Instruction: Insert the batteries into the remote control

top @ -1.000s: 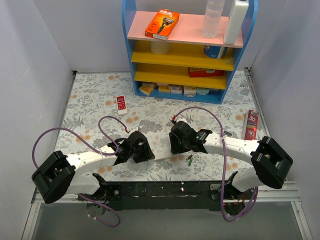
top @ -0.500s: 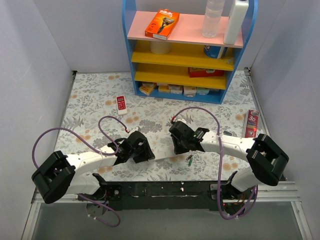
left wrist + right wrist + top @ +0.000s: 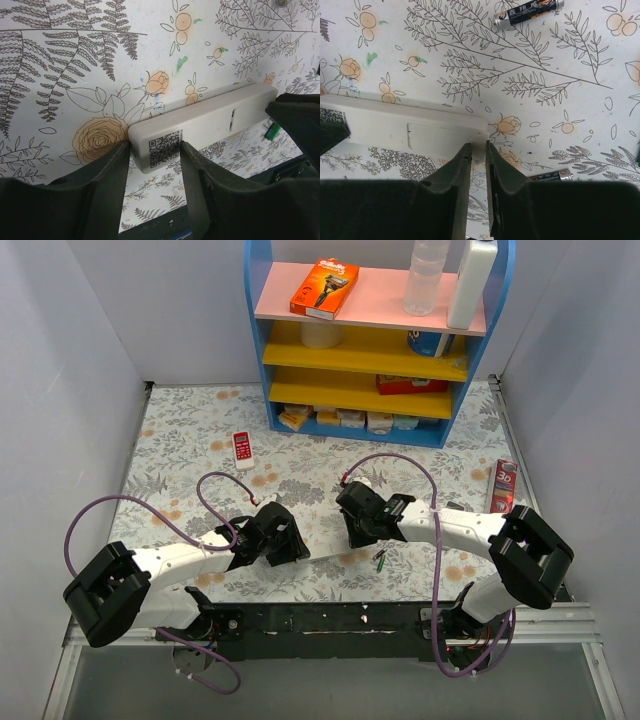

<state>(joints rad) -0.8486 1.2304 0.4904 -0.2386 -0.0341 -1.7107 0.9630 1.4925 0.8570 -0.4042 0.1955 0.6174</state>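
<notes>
Your left hand (image 3: 154, 146) is clenched on the remote control (image 3: 210, 117), one finger at the short side and the other by the near long side, at the end that carries the printed square code. Your right hand (image 3: 478, 146) sits at the opposite end. Its fingers (image 3: 452, 185) are drawn almost together with only a thin slit between them, tips at the remote's corner, and you cannot tell whether they nip anything.

The remote lies flat, plain back up, on the floral counter (image 3: 190, 430), spanning the gap between your two hands just ahead of the arm bases. Around the right hand, a dark battery (image 3: 527, 11) lies well beyond the remote. A second battery (image 3: 551, 175) lies just beside the right finger. A green battery (image 3: 381, 560) lies near the remote's right end, toward the bases.

Farther out, a red-and-white remote (image 3: 242, 447) lies to the left and a red box (image 3: 503, 489) at the right edge. A blue shelf unit (image 3: 258, 340) stands at the back.
</notes>
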